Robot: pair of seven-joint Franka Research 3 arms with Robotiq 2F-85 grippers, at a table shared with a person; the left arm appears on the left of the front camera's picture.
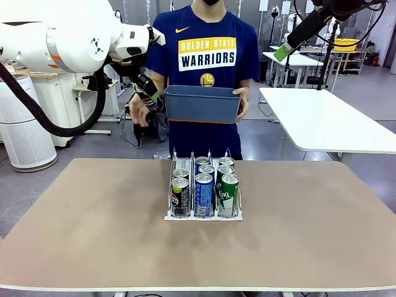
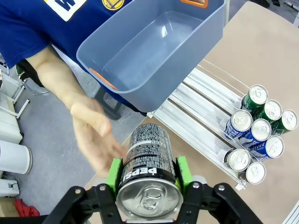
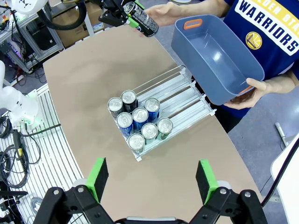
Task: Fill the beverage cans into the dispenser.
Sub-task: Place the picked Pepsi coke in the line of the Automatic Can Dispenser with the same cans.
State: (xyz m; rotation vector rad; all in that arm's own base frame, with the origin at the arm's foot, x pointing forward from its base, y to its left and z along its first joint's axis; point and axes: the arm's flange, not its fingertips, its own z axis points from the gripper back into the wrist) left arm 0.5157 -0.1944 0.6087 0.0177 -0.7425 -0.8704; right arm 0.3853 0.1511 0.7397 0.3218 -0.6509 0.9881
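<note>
Left gripper (image 2: pixel 148 186) is clamped on a black Pepsi can (image 2: pixel 148 168), green pads pressed against both sides of the can near its silver top, can lying along the fingers with its base pointing away. In the front view this gripper (image 1: pixel 150 99) is seen raised above the far edge of the table (image 1: pixel 93 223), just beside the person's hand (image 1: pixel 140 106). From the left wrist, that open hand (image 2: pixel 96 135) is seen just beyond and left of the held can, apart from it as far as can be told. A blue-grey bin (image 2: pixel 154 51) is held ahead of the gripper, tilted, inside bare; in the front view the bin (image 1: pixel 202 103) is held at chest height by the person's other hand (image 1: pixel 242 99).

The dispenser (image 2: pixel 205 116) lies beyond and right of the held can, on the table. Eight cans are counted in it from the right wrist view: two black cans (image 3: pixel 122 102), three blue cans (image 3: pixel 139 115), three green cans (image 3: pixel 159 127), all upright, packed at the near end of the lanes; far lane sections are bare.

Right gripper (image 3: pixel 152 179) is spread wide, nothing between its pads, held high over the table with the dispenser (image 3: pixel 187 95) ahead of and below it.
</note>
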